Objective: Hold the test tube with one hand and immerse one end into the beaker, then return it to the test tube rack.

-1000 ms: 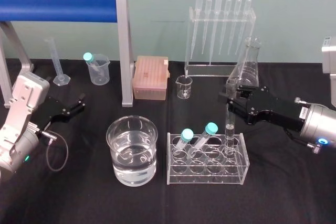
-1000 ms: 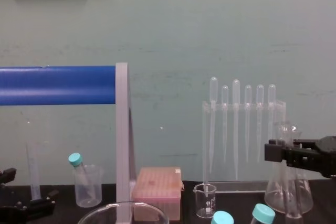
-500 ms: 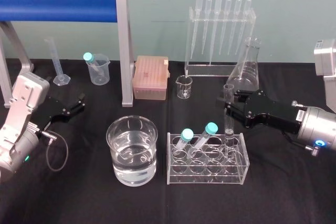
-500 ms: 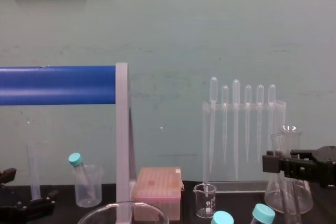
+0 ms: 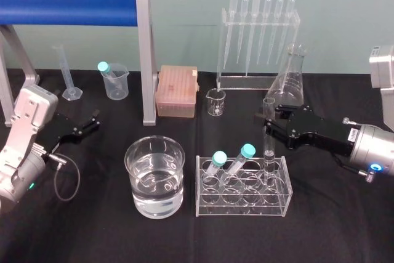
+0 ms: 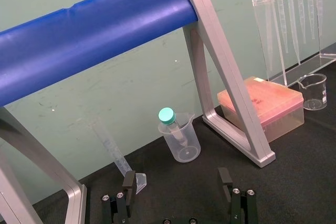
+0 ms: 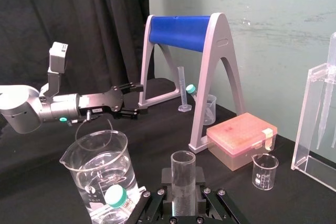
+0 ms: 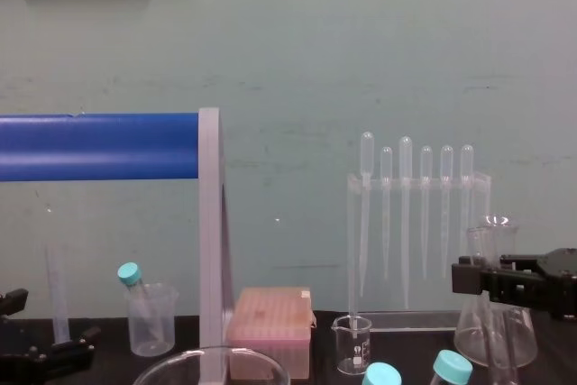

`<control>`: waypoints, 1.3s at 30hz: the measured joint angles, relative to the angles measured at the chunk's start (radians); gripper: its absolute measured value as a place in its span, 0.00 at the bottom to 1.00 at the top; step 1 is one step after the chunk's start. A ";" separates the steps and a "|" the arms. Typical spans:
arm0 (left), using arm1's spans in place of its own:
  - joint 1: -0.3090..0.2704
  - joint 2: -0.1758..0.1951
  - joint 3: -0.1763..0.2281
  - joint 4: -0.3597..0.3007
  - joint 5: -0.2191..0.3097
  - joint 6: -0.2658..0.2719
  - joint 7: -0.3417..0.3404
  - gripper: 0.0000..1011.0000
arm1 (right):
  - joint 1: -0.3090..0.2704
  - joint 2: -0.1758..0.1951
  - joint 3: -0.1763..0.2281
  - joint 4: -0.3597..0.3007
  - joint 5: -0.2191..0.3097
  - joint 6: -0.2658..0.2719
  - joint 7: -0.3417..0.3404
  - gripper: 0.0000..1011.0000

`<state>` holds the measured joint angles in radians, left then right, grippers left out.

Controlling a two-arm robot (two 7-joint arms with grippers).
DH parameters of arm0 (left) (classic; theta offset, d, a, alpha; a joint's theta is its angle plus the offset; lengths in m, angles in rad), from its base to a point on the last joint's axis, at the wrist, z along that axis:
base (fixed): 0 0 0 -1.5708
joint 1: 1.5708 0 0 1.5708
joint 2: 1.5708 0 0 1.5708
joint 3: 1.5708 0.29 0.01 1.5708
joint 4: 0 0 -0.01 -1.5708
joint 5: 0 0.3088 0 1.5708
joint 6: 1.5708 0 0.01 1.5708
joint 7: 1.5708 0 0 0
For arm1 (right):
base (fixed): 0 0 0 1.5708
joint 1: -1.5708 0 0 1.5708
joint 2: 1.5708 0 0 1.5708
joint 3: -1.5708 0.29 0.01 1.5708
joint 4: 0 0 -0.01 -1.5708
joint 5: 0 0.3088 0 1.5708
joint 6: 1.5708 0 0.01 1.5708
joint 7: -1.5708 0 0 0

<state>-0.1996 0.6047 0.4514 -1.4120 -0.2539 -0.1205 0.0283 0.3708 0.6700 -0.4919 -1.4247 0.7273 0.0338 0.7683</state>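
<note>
The test tube (image 5: 268, 109) stands upright in the back right hole of the clear test tube rack (image 5: 243, 208). My right gripper (image 5: 269, 125) comes in from the right and is shut on the tube below its lip. The right wrist view has the tube's open lip (image 7: 183, 161) rising between the right gripper's (image 7: 183, 183) black fingers. In the chest view the right gripper (image 8: 466, 275) shows at the right edge. The wide beaker (image 5: 155, 144), part full of water, sits left of the rack, also in the right wrist view (image 7: 94, 150). My left gripper (image 5: 84, 127) rests open at the far left (image 6: 176, 182).
Two teal-capped tubes (image 5: 233, 158) lean in the rack's left holes. Behind it are a small beaker (image 5: 216, 101), a conical flask (image 5: 289, 81), a pipette stand (image 5: 258, 29) and a pink tip box (image 5: 177, 90). A blue-barred grey frame (image 5: 145, 53) stands at the back left.
My right gripper has come down with the test tube, which now stands lower in the rack's back right hole. The left arm has not moved.
</note>
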 joint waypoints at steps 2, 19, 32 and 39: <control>0.000 0.000 0.000 0.000 0.000 0.000 0.000 0.99 | 0.000 0.000 0.000 0.000 0.000 -0.001 0.000 0.25; 0.000 0.000 0.000 0.000 0.000 0.000 0.000 0.99 | -0.001 0.000 0.001 -0.001 0.001 -0.003 0.000 0.74; 0.000 0.000 0.000 0.000 0.000 0.000 0.000 0.99 | 0.012 0.001 0.001 -0.015 -0.018 -0.021 -0.002 0.99; 0.000 0.000 0.000 0.000 0.000 0.000 0.000 0.99 | -0.006 0.004 0.080 -0.106 -0.067 -0.125 -0.106 0.99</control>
<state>-0.1995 0.6047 0.4514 -1.4120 -0.2538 -0.1205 0.0283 0.3653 0.6744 -0.4124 -1.5309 0.6602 -0.0910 0.6622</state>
